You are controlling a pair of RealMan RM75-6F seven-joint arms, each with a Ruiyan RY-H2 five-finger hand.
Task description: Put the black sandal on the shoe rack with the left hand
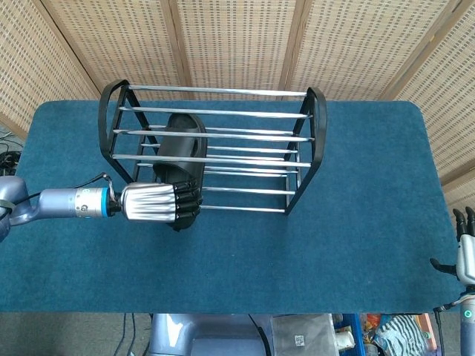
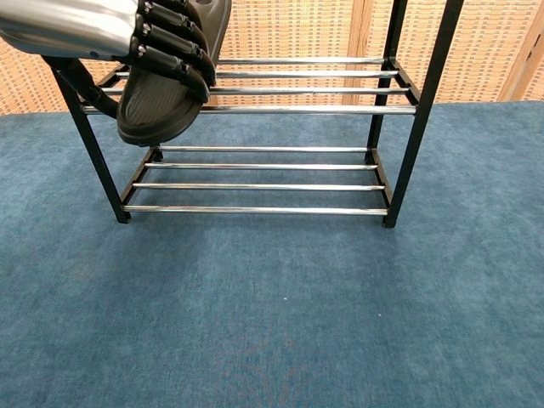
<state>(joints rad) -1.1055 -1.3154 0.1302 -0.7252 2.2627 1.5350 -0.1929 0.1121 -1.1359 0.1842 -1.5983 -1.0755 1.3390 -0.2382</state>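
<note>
The black sandal is gripped at its heel end by my left hand, whose dark fingers wrap over the sole. Its toe end reaches in among the bars of the shoe rack, on the left side. In the chest view the sandal hangs in front of the middle shelf's front bar, held from above by the left hand, sole facing the camera. Whether it rests on the bars I cannot tell. My right hand shows only at the right frame edge, fingers upright and apart, holding nothing.
The rack is a black frame with chrome bars in several tiers, standing at the back middle of the blue cloth table. Woven wicker panels close off the back. The table's front edge lies well below my left arm.
</note>
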